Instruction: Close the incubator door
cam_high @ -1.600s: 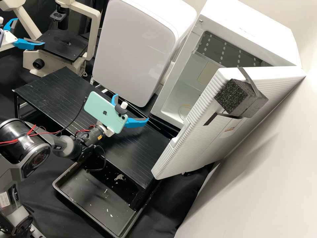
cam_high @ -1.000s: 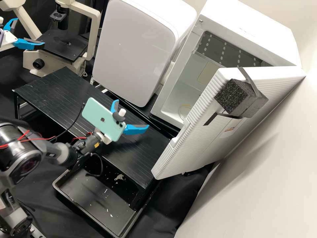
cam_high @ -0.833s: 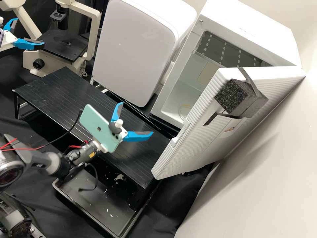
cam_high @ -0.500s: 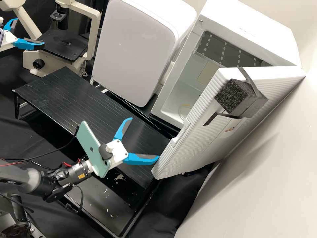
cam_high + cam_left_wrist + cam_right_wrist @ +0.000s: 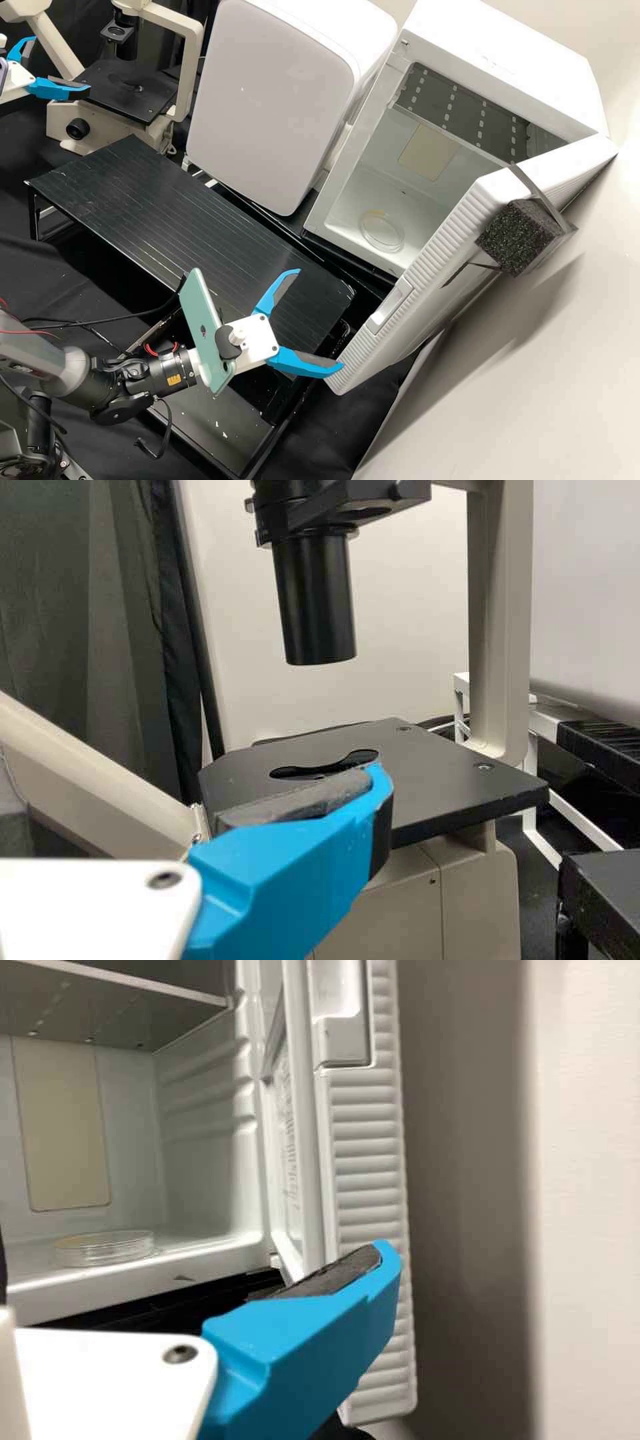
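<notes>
High view: A white incubator (image 5: 507,60) stood toward two o'clock, its door (image 5: 427,300) ajar at three to five o'clock, a black foam block (image 5: 513,240) strapped to the outer face. The right pincer (image 5: 320,318), spread wide at six o'clock, had one fingertip at the door's free edge; whether it touched could not be told. A mint-green phone (image 5: 200,330) was mounted behind it, near a black stand (image 5: 180,213). At ten o'clock, the left pincer (image 5: 62,65) was also wide, in front of a microscope (image 5: 70,128). A second white appliance (image 5: 270,107) rose toward eleven o'clock.

Left wrist view: A blue finger (image 5: 285,880) reached before the microscope's black stage (image 5: 450,780).

Right wrist view: Another blue finger (image 5: 300,1350) overlapped the ribbed edge of the open door, while a clear round dish (image 5: 105,1250) sat on the incubator's floor.
</notes>
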Controlling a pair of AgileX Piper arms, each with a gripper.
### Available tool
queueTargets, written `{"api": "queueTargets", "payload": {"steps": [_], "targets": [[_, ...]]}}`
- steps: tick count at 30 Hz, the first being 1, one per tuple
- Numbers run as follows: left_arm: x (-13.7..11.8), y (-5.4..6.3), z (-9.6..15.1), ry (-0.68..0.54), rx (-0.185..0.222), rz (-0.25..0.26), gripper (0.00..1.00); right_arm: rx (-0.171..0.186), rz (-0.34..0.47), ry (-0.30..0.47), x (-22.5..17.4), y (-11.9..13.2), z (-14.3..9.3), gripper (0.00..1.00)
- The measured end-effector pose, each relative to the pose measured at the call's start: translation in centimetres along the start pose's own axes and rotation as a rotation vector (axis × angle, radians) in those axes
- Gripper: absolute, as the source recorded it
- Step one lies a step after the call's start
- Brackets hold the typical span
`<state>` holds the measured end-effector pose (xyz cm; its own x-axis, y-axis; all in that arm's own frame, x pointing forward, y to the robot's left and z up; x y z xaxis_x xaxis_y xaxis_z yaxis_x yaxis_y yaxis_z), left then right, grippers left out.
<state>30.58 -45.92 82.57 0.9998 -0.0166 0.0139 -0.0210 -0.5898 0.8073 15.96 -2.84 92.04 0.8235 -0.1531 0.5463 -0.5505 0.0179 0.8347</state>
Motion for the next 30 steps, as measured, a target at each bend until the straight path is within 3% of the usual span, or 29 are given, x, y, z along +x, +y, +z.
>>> {"api": "queueTargets", "payload": {"steps": [13, 23, 30], "targets": [[0.0, 0.0, 0.0, 0.0, 0.0, 0.0, 1.0, -0.012, 0.061, -0.072, 0.4, 1.4, 1.6, 1.0], [0.0, 0.0, 0.0, 0.0, 0.0, 0.0, 1.0, 0.006, -0.009, -0.081, 2.6, -0.1, 2.5, 1.0], [0.0, 0.0, 0.0, 0.0, 0.0, 0.0, 1.0, -0.007, -0.038, -0.094, 4.1, -0.7, 3.3, 1.0]]}}
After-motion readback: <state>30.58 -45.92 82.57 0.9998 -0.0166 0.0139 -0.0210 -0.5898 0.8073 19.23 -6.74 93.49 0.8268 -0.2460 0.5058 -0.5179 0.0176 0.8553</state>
